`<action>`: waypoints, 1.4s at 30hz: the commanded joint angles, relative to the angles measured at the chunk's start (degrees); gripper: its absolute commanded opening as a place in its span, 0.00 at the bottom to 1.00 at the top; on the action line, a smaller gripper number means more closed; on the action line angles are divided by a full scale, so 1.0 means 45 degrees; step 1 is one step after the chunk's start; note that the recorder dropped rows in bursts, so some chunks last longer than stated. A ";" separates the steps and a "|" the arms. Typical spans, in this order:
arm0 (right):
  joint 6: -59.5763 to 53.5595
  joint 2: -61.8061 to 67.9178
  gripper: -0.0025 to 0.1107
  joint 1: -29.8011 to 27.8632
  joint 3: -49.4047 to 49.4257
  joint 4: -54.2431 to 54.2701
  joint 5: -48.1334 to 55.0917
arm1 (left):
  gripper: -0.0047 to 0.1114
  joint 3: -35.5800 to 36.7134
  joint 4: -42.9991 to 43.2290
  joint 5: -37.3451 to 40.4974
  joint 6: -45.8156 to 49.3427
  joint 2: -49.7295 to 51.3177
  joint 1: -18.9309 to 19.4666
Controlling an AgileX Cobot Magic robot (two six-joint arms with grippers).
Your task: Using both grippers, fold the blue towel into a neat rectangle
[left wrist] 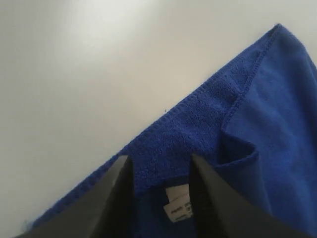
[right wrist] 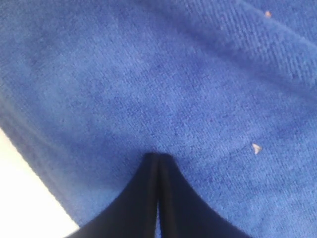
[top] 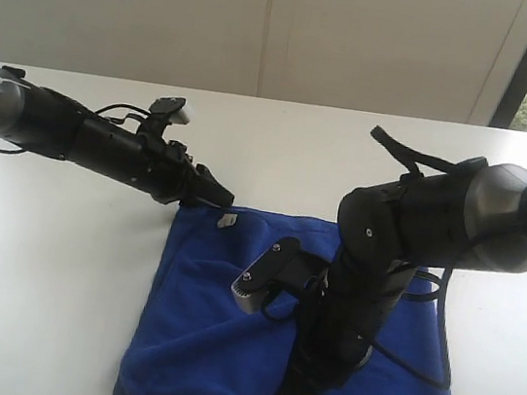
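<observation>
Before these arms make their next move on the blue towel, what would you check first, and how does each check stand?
1. Left gripper open: ok, its jaws stand apart.
2. Left gripper lined up on the blue towel: ok, the hem and white tag lie between its jaws.
3. Left gripper holding cloth: not ok, nothing is pinched yet.
4. Right gripper shut: ok, tips together over the towel.
5. Right gripper pinching cloth: cannot tell.
6. Towel a neat rectangle: not ok, a loose flap sits beside the tag.
</observation>
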 commanded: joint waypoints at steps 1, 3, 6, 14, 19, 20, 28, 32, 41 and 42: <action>-0.0034 0.0261 0.02 -0.0088 0.0074 0.0046 -0.0181 | 0.38 -0.0029 0.0660 -0.0239 0.0144 0.0003 -0.0315; -0.0034 0.0261 0.02 -0.0088 0.0074 0.0046 -0.0181 | 0.38 -0.0029 0.0681 -0.0239 0.0144 0.0003 -0.0346; -0.0034 0.0261 0.02 -0.0088 0.0074 0.0046 -0.0181 | 0.38 -0.0029 0.0681 -0.0189 0.0047 0.0003 -0.0366; -0.0034 0.0261 0.02 -0.0088 0.0074 0.0046 -0.0146 | 0.38 -0.0029 0.0910 -0.0749 0.0143 -0.0022 -0.0288; -0.0133 0.0261 0.02 -0.0088 0.0074 0.0073 -0.0153 | 0.38 -0.0029 0.0941 -0.0749 0.0136 0.0001 -0.0288; -0.0133 0.0261 0.02 -0.0088 0.0074 0.0073 -0.0153 | 0.38 -0.0029 0.0941 -0.0698 0.0134 0.0001 -0.0288; -0.0139 0.0261 0.02 -0.0088 0.0074 0.0121 -0.0153 | 0.04 -0.0029 0.0941 -0.0754 0.0176 0.0001 -0.0288; -0.0139 0.0261 0.02 -0.0088 0.0074 0.0121 -0.0153 | 0.04 -0.0029 0.1122 -0.0754 0.0347 -0.0128 -0.0288; -0.0191 0.0261 0.02 -0.0088 0.0074 0.0118 -0.0205 | 0.04 -0.0029 0.2553 -0.1085 0.0897 -0.0947 -0.0288; -0.0191 0.0261 0.02 -0.0088 0.0074 0.0118 -0.0205 | 0.04 -0.0029 0.2553 -0.1085 0.1210 -0.0947 -0.0288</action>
